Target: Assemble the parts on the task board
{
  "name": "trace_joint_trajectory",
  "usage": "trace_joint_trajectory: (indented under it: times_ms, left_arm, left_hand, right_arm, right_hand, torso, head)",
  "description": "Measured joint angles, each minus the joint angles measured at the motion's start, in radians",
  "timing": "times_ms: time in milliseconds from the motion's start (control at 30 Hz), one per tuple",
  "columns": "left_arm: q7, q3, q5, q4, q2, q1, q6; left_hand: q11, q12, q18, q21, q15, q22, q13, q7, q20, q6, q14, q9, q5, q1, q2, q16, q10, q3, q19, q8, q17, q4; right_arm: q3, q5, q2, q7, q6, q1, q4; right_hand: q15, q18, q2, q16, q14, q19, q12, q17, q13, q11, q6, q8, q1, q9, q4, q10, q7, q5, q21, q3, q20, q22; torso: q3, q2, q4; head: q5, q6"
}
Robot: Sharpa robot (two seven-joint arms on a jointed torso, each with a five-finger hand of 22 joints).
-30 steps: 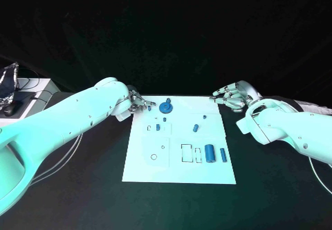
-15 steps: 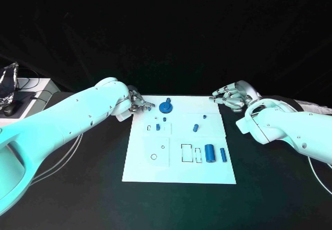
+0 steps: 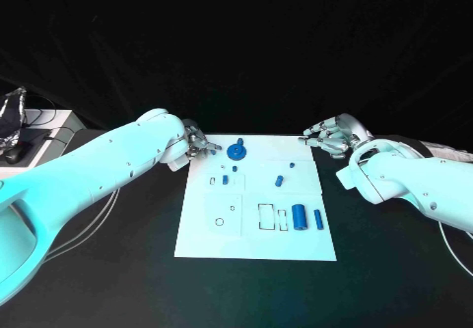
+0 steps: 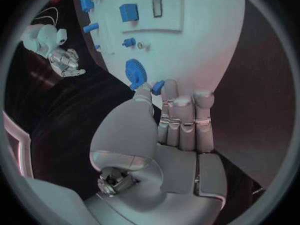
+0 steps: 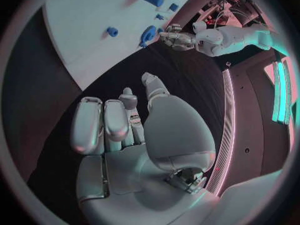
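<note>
The white task board (image 3: 256, 236) lies mid-table, and its surface also shows in the left wrist view (image 4: 200, 50). A blue gear (image 3: 236, 152) (image 4: 134, 71) stands near its far edge. Four small blue pieces (image 3: 225, 180) (image 3: 279, 182) lie mid-board, and two blue cylinders (image 3: 299, 219) (image 3: 318, 219) lie nearer me beside empty outlined slots. My left hand (image 3: 194, 147) (image 4: 169, 125) is at the board's far left corner, just left of the gear. It is closing on a small blue peg (image 4: 157, 86) between thumb and a fingertip. My right hand (image 3: 330, 140) (image 5: 125, 130) hovers off the far right corner over the black table, holding nothing.
A white box with dark cables (image 3: 39, 133) sits off the table's left side. Black table (image 3: 109, 273) surrounds the board on all sides. The left arm (image 3: 89, 178) slants along the board's left side, and the right arm (image 3: 404, 181) along its right.
The left hand's fingers have drawn in slightly at the board's far left corner, beside the gear. The right hand has barely moved.
</note>
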Motion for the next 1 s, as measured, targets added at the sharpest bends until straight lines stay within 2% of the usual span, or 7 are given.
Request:
trace_joint_trajectory:
  times_ms: [100,167,200,233,333,567,1000]
  left_arm:
    - [0.005,0.0,0.005,0.005,0.0,0.0,-0.007]
    - [0.008,0.0,0.01,0.01,-0.001,0.0,-0.012]
    - [0.009,0.0,0.012,0.012,-0.002,0.0,-0.014]
    - [0.01,0.0,0.015,0.014,-0.003,0.0,-0.016]
    - [0.013,0.0,0.024,0.024,-0.006,0.0,-0.022]
    - [0.014,0.0,0.042,0.05,-0.021,0.0,-0.032]
    - [-0.011,-0.001,0.116,0.163,-0.099,0.0,-0.044]
  left_hand:
    - [-0.003,-0.007,-0.016,0.005,0.0,0.003,0.0,0.001,-0.005,-0.002,0.0,-0.009,0.003,0.037,-0.01,0.0,-0.002,0.096,0.005,-0.013,0.004,-0.005]
    - [-0.009,-0.018,-0.016,0.005,-0.004,0.007,-0.001,0.001,-0.008,-0.002,0.004,-0.009,0.005,0.04,-0.06,0.001,0.001,0.255,0.003,-0.017,0.007,-0.005]
    - [-0.013,-0.021,-0.016,0.008,-0.006,0.01,-0.003,-0.001,-0.011,-0.004,0.006,-0.009,0.003,0.011,-0.114,0.006,0.005,0.388,0.003,-0.009,0.011,-0.013]
    - [-0.015,-0.022,-0.016,0.012,-0.008,0.013,-0.004,-0.002,-0.013,-0.005,0.008,-0.007,0.001,-0.014,-0.144,0.008,0.007,0.449,0.005,0.003,0.014,-0.005]
    - [-0.018,-0.022,-0.016,0.021,-0.009,0.021,-0.001,-0.004,-0.019,-0.003,0.009,0.054,0.001,-0.101,-0.187,0.008,0.018,0.597,0.011,0.022,0.021,-0.044]
    - [-0.022,-0.026,-0.017,0.04,-0.016,0.037,0.007,-0.009,-0.031,0.002,0.027,0.101,0.0,-0.21,-0.195,0.008,0.034,0.698,0.023,0.026,0.038,-0.125]
    - [-0.036,-0.057,-0.018,0.054,-0.023,0.051,0.017,-0.016,-0.044,0.049,0.063,0.134,0.042,-0.259,-0.191,0.008,0.076,0.697,0.049,-0.032,0.09,-0.171]
  right_arm:
    - [0.0,0.0,0.001,-0.003,0.0,0.0,-0.001]
    - [0.0,-0.001,0.002,-0.004,0.0,0.0,-0.002]
    - [0.0,-0.001,0.002,-0.004,0.0,0.0,-0.003]
    - [0.0,-0.001,0.002,-0.005,0.0,0.0,-0.003]
    - [0.0,-0.001,0.003,-0.006,0.001,0.0,-0.004]
    - [0.0,-0.002,0.003,-0.007,0.001,0.0,-0.008]
    - [0.0,-0.001,0.0,-0.008,0.001,-0.001,-0.012]
  right_hand:
    - [0.0,0.0,0.0,0.0,0.0,0.0,0.0,0.0,0.0,0.0,0.0,0.0,0.0,0.0,0.0,0.0,0.0,0.0,0.0,0.0,0.0,0.0]
    - [0.0,0.0,0.0,0.0,0.0,0.0,0.0,0.0,0.0,0.0,0.0,0.0,0.0,0.0,0.0,0.0,0.0,0.0,0.0,0.0,0.0,0.0]
    - [0.0,0.0,0.0,0.0,0.0,0.0,0.0,0.0,0.0,0.0,0.0,0.0,0.0,0.0,0.0,0.0,0.0,0.0,0.0,0.0,0.0,0.0]
    - [0.0,0.0,0.0,0.0,0.0,0.0,0.0,0.0,0.0,0.0,0.0,0.0,0.0,0.0,0.0,0.0,0.0,0.0,0.0,0.0,0.0,0.0]
    - [0.0,0.0,0.0,0.0,0.0,0.0,0.0,0.0,0.0,0.0,0.0,0.0,0.0,0.0,0.0,0.0,0.0,0.0,0.0,0.0,0.0,0.0]
    - [0.0,0.0,0.0,-0.004,0.0,0.0,0.0,-0.001,0.0,0.0,0.0,0.0,0.0,0.0,-0.002,0.0,0.0,0.0,0.0,-0.002,0.0,0.0]
    - [0.0,0.0,0.0,-0.004,0.0,0.0,0.0,-0.001,0.0,0.001,-0.002,0.0,0.0,0.0,-0.003,0.001,-0.002,0.0,0.0,-0.003,0.0,0.0]
  torso:
    - [0.0,0.0,0.0005]
    - [0.0,0.0,0.0006]
    - [0.0,0.0,0.0006]
    - [0.0,0.0,0.0006]
    - [0.0,0.0,0.0006]
    - [0.0007,-0.002,0.0006]
    - [0.0052,-0.018,0.0114]
  head:
    - [0.0,-0.004]
    - [-0.001,-0.005]
    - [0.0,-0.005]
    - [0.0,-0.006]
    - [0.001,-0.006]
    - [0.004,-0.004]
    - [0.008,-0.011]
